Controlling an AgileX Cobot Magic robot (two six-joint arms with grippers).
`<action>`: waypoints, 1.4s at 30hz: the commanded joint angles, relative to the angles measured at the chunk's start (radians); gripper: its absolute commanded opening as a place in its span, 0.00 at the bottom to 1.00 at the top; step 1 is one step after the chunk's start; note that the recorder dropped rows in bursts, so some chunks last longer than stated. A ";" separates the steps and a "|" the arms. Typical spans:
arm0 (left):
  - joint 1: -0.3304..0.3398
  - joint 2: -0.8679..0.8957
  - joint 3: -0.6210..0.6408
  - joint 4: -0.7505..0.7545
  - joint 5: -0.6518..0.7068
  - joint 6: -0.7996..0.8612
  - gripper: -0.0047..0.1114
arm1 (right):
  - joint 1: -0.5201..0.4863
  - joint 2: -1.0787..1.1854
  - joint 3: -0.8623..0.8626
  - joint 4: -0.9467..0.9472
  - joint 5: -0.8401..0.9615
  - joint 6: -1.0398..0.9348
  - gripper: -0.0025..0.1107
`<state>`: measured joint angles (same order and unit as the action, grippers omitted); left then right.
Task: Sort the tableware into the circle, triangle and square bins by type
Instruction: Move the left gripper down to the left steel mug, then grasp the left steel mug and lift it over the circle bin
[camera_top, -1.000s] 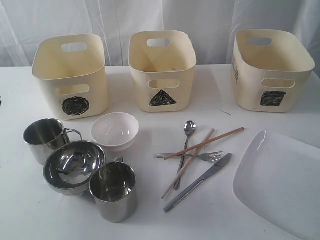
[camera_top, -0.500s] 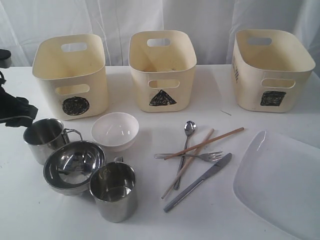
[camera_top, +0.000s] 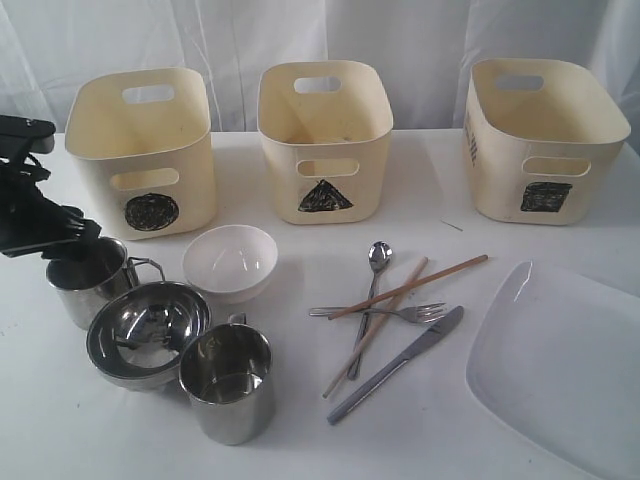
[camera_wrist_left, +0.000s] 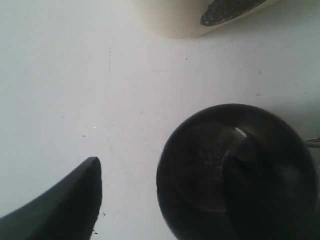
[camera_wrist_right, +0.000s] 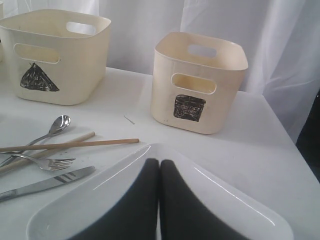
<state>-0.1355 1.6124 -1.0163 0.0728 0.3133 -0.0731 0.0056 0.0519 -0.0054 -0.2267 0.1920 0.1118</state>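
While my left claw (camera_top: 68, 238) hangs spread wide at the rim of the steel mug (camera_top: 90, 280) that stands in front of the circle bin (camera_top: 145, 150), it grips nothing; one finger (camera_wrist_left: 70, 205) shows beside the mug's dark mouth. My right claw (camera_wrist_right: 159, 162) is pressed together, empty, above the large white plate (camera_wrist_right: 235, 205), with the square bin (camera_wrist_right: 200, 85) beyond it.

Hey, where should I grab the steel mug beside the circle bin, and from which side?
Probably its rim wall away from the steel bowl, coming straight down: the mug stands upright and open-topped, with its handle and that bowl crowding the other sides.
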 joint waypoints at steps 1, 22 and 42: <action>-0.004 0.042 -0.003 -0.004 -0.007 -0.010 0.65 | -0.006 -0.006 0.005 -0.003 -0.006 -0.004 0.02; -0.004 0.034 -0.003 0.000 0.040 0.012 0.04 | -0.006 -0.006 0.005 -0.003 -0.006 -0.004 0.02; -0.004 -0.175 -0.279 0.084 -0.063 0.027 0.04 | -0.006 -0.006 0.005 -0.003 -0.006 -0.002 0.02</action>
<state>-0.1375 1.3720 -1.2179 0.1497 0.2647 -0.0447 0.0056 0.0519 -0.0054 -0.2267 0.1920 0.1118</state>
